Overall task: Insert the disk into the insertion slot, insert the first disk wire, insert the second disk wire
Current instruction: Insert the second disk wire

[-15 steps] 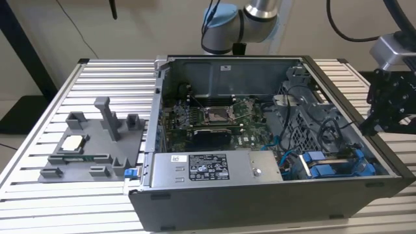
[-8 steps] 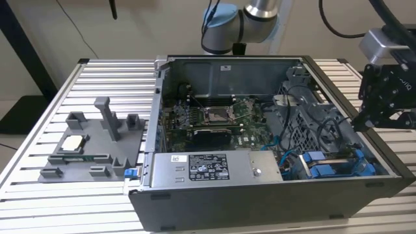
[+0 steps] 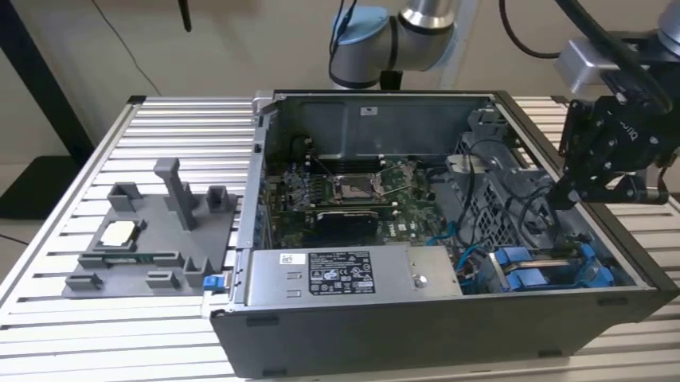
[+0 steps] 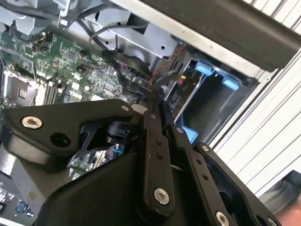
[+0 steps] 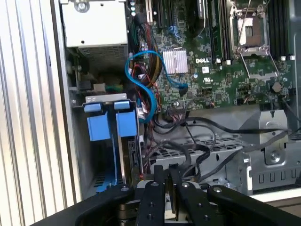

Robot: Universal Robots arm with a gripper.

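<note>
Gripper over drive bay, disk carrier at slot

The gripper (image 3: pixel 565 197) hangs inside the case (image 3: pixel 425 334) by its right wall in the exterior view, fingers (image 5: pixel 159 193) closed to a narrow gap, with a black disk wire held. The disk (image 5: pixel 126 125) shows only as blue plastic carrier tabs at the mouth of the slot (image 5: pixel 106 98), in the case's front corner; its metal body is hidden, so I cannot tell how deep it sits. I judge it dense, rigid and shock-sensitive: push on the smooth blue frame. The slot is perforated grey sheet metal with hard edges. The black wires (image 5: pixel 202 127) beside it look limp; grip the stiff plug, not the cord.
</note>
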